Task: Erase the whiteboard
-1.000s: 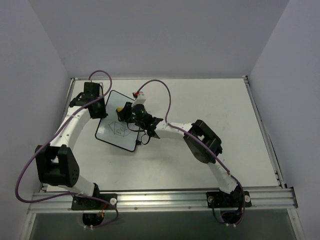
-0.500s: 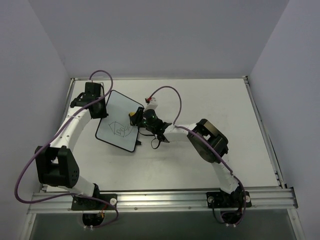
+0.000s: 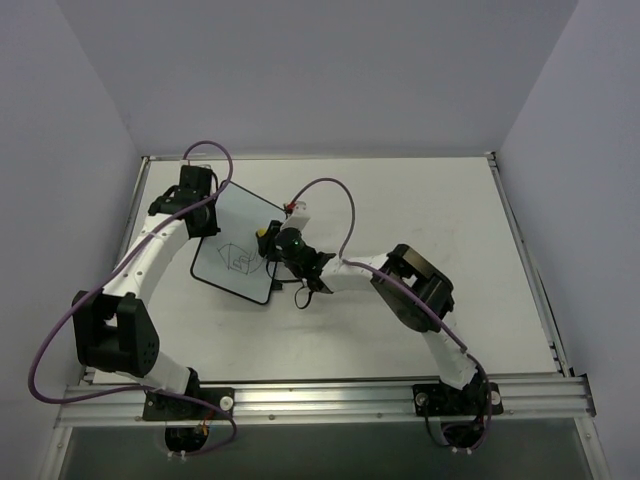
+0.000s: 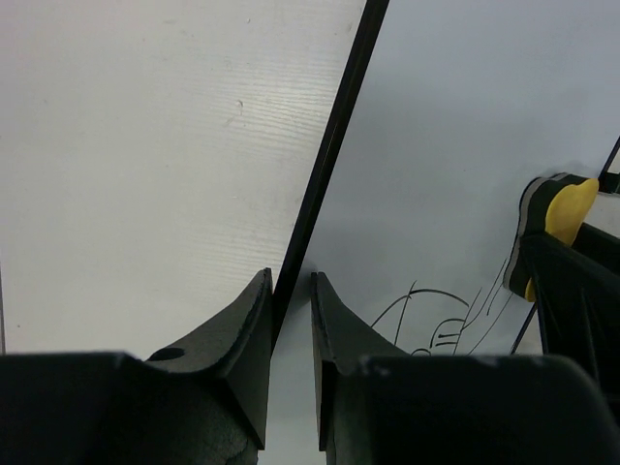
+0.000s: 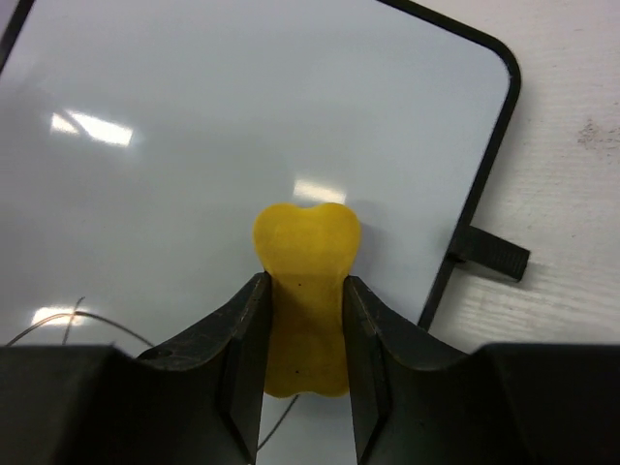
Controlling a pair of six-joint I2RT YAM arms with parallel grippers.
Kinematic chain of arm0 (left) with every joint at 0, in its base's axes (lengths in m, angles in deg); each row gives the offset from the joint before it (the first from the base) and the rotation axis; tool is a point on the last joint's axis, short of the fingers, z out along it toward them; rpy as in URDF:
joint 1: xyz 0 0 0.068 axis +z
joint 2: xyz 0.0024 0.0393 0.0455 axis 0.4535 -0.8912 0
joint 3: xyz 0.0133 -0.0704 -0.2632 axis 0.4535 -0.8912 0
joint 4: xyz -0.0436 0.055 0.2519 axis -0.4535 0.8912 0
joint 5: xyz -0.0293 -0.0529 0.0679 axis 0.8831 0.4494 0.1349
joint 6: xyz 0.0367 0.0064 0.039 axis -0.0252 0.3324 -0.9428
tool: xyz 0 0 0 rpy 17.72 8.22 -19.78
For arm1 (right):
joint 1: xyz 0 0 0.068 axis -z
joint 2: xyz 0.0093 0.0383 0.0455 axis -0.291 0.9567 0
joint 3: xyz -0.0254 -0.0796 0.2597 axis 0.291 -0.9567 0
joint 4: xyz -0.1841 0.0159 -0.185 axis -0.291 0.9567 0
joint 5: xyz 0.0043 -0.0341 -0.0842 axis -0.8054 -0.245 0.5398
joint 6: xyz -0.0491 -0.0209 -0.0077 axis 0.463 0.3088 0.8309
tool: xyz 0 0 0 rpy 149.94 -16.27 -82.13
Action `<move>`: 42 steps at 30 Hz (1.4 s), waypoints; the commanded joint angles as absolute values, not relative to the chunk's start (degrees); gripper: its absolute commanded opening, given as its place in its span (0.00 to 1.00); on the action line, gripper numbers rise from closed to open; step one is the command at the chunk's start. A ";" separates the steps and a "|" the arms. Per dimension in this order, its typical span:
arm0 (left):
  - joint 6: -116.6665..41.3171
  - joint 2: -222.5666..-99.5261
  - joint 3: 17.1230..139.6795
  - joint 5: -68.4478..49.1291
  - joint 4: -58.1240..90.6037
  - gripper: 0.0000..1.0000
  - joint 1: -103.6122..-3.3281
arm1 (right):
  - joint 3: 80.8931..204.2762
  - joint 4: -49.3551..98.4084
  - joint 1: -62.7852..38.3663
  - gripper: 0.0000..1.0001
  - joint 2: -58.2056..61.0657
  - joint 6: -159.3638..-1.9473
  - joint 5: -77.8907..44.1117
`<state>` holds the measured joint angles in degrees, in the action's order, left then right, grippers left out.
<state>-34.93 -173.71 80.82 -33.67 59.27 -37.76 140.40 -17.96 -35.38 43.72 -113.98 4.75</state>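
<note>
The whiteboard (image 3: 240,245) lies tilted on the table at the left, with a thin black line drawing (image 3: 238,260) near its middle. My left gripper (image 3: 205,215) is shut on the board's black rim (image 4: 334,145) at its upper left edge. My right gripper (image 3: 268,240) is shut on the small yellow eraser (image 5: 304,291) and holds it over the board's right part, beside the drawing. The eraser also shows in the left wrist view (image 4: 567,208), with the drawing's lines (image 4: 446,310) below it. One black foot (image 5: 489,254) sticks out past the rim.
The white table (image 3: 420,210) spreads to the right and front of the board. Grey walls close in the back and both sides. A metal rail (image 3: 320,395) with the arm bases runs along the near edge. Purple cables loop over both arms.
My right gripper with the eraser has swept from the board's middle to its right edge and back a little. The left gripper has stayed in place on the rim.
</note>
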 commanded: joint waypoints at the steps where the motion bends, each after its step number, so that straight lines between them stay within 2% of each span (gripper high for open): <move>1: -32.91 -176.08 79.27 -31.81 64.13 0.02 -39.10 | 142.09 -7.71 -45.04 0.00 46.21 -113.57 -1.16; 9: -33.08 -175.90 79.18 -31.54 63.96 0.02 -39.10 | 142.89 -7.44 -50.23 0.00 46.47 -115.06 -2.04; 27: -33.43 -175.38 79.18 -31.90 63.96 0.02 -39.36 | 124.18 -17.73 -40.57 0.00 46.21 -119.98 -4.24; 42: -33.61 -175.29 79.09 -32.16 63.96 0.02 -39.45 | 120.13 -15.00 -36.43 0.00 45.33 -120.60 1.13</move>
<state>-34.73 -173.49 80.82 -35.79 59.05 -38.46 123.83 -34.98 -37.12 40.11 -122.05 0.90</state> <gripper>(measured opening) 0.186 0.285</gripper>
